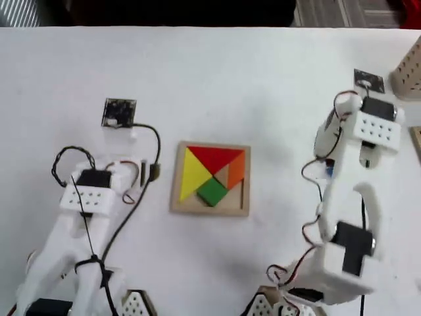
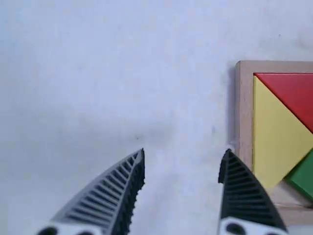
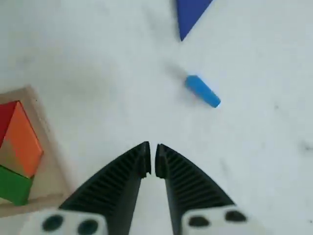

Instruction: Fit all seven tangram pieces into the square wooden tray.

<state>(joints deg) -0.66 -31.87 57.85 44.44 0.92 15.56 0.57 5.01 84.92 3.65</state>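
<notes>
The square wooden tray [image 1: 176, 178] lies mid-table and holds a yellow triangle [image 1: 193, 174], a red triangle [image 1: 214, 158], an orange parallelogram [image 1: 237, 168] and a green square [image 1: 212, 191]. My left gripper [image 2: 185, 156] is open over bare table just beside the tray's rim [image 2: 243, 122], with nothing between its fingers. My right gripper [image 3: 152, 159] is shut and empty above the table. Beyond it lie a light blue piece [image 3: 202, 91] standing on edge and a dark blue triangle [image 3: 193, 12]. The tray corner [image 3: 41, 129] lies off to its side.
The left arm [image 1: 89, 194] stands left of the tray and the right arm [image 1: 358, 131] to its right, partly covering a blue piece [image 1: 327, 171]. A small black board [image 1: 119, 112] with a cable lies behind the left arm. A wooden block [image 1: 409, 72] sits at the far right edge.
</notes>
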